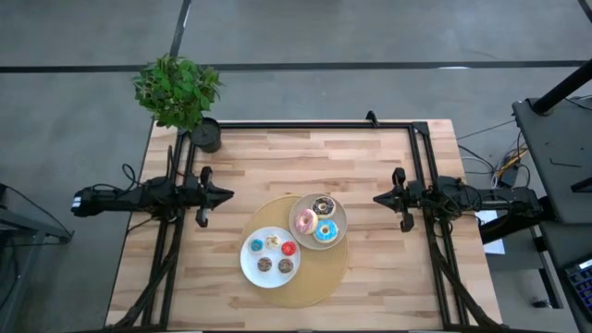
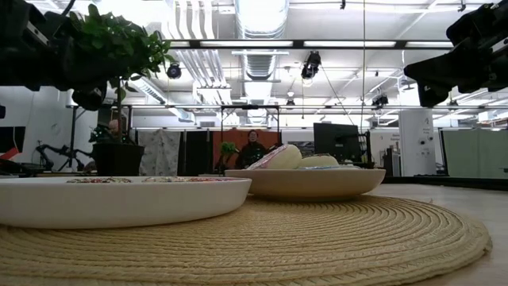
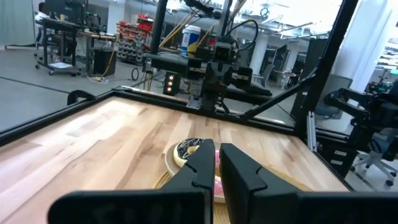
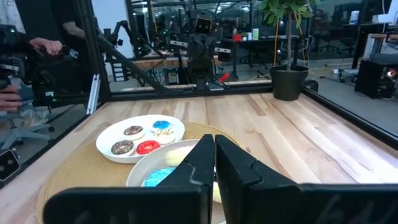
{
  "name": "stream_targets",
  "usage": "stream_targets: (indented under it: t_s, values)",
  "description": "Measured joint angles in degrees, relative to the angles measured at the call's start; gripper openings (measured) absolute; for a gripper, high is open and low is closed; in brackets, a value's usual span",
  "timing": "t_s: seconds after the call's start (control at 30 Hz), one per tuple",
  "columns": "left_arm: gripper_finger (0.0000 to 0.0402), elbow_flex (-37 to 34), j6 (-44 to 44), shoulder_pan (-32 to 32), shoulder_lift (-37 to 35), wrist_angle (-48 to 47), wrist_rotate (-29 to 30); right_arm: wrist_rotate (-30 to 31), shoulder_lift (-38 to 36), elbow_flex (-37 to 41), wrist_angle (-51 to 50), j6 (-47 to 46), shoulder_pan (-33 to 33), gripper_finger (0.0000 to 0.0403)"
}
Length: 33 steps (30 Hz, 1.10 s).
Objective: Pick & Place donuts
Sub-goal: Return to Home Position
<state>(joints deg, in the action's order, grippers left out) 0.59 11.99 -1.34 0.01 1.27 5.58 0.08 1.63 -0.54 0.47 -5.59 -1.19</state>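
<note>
A white plate (image 1: 246, 268) holds several mini donuts: blue (image 1: 256, 246), cream (image 1: 273, 241), red (image 1: 289, 248) and two brown ones (image 1: 275, 266). A beige plate (image 1: 341, 218) beside it holds a pink donut (image 1: 305, 221), a chocolate one (image 1: 323, 205) and a blue one (image 1: 325, 231). Both plates rest on a round woven mat (image 1: 319, 277) at the table's near middle. My left gripper (image 1: 224, 195) (image 3: 217, 148) hovers shut at the table's left, pointing level at the plates. My right gripper (image 1: 379, 197) (image 4: 214, 140) hovers shut at the right, facing it. Neither touches anything.
A potted plant (image 1: 178, 92) stands at the table's far left corner. Black frame rails (image 1: 305, 124) run along the far edge and both sides. Bare wood lies between each gripper and the mat. A person's hand (image 4: 37, 46) shows beyond the table.
</note>
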Motion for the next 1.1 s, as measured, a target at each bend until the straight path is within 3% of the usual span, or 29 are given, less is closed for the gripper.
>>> stream_targets:
  t_s: [1.1]
  values:
    - [0.0, -0.3, -4.5, 0.0, 0.0, -1.3, -3.6, 0.0, 0.0, 0.0, 0.0, 0.0, 0.0, 0.0009]
